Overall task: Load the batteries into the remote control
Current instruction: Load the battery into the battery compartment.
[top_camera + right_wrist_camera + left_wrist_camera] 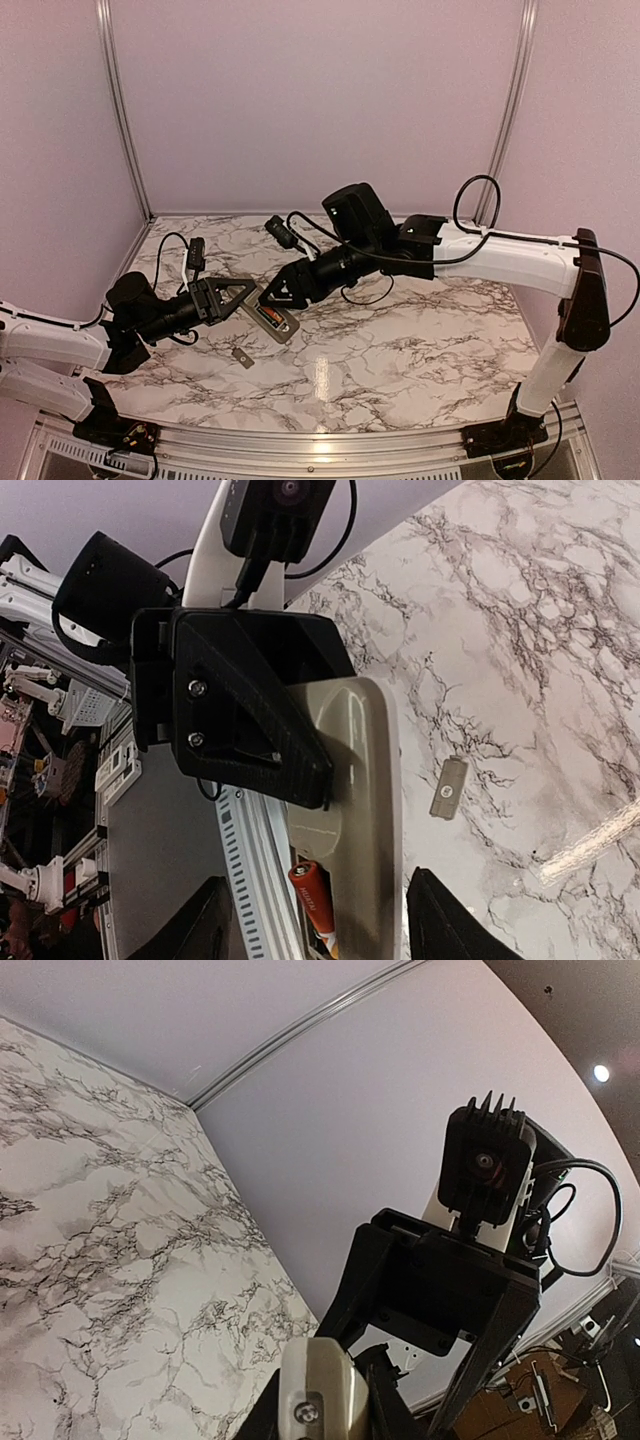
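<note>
Left end effector [250,300] is pinching the remote control [365,780] across its body. It is holding it left of centre, apparently lifted off the counter [540,630], grey-beige back up. The battery recess is sitting at the free end, facing the right arm.

The orange-red battery [311,898] is lying along one side of the recess. I cannot tell whether it is fully seated or only resting there. I am not making out the dark battery in any view.

Right end effector [318,880] is hovering over the recess end with its fingers spread, one on each side of the remote, gripping nothing that I can see. A small grey cover piece [448,788] is lying on the counter just near of the remote, apart from it.

Judgement: the step in hand is seating the orange-red battery.
- Press with one fingertip on the battery's middle, straight down into the recess, gently, so it is not popping out at one end.
- Left grip should be staying firm and level, since any tilt is likely to be rolling the battery out.
- Avoid bearing on the unsupported free end harder than the clamp can resist.
</note>
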{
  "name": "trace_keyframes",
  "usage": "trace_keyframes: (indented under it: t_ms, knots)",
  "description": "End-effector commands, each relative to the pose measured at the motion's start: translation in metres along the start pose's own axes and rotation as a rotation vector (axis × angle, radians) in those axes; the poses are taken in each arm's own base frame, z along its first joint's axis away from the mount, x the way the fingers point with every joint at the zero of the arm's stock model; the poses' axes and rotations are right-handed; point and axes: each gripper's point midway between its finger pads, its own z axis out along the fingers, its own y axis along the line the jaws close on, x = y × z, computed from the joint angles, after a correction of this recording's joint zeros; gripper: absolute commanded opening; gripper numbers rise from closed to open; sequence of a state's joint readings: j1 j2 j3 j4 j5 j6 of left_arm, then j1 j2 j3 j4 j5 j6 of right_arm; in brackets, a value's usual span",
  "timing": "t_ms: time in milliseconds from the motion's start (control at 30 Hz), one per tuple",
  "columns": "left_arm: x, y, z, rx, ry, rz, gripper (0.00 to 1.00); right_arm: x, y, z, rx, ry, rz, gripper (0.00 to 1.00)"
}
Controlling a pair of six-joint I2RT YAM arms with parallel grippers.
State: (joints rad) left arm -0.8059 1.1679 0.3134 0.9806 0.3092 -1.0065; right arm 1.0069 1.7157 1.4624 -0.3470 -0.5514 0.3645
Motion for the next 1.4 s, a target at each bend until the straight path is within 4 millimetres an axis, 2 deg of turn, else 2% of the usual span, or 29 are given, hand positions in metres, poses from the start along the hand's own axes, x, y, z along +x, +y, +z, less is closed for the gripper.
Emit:
trace_keyframes:
  t_ms: [0,333,700,867,1000,1233,1367]
  knots:
    - [-0.010,-0.013,0.004,0.026,-0.021,0.029,0.00,-0.015,0.005,0.002,-0.028,-0.027,0.013,0.57]
    - [-0.012,-0.015,0.006,0.031,-0.030,0.031,0.00,-0.010,-0.006,0.012,-0.004,0.003,0.047,0.51]
    - [-0.013,-0.016,0.004,0.035,-0.041,0.029,0.00,0.005,-0.017,0.009,0.008,0.032,0.074,0.29]
    - [-0.016,-0.017,0.003,0.039,-0.053,0.025,0.00,0.016,-0.017,0.012,-0.016,0.057,0.085,0.24]
    - [-0.017,-0.019,0.003,0.049,-0.058,0.022,0.00,0.021,-0.018,0.014,-0.020,0.071,0.085,0.25]
    - [-0.013,-0.015,0.005,0.040,-0.043,0.019,0.00,0.011,0.000,0.002,-0.073,0.051,0.011,0.44]
    - [-0.011,-0.015,0.005,0.045,-0.031,0.018,0.00,0.014,0.004,-0.002,-0.078,0.066,-0.015,0.42]
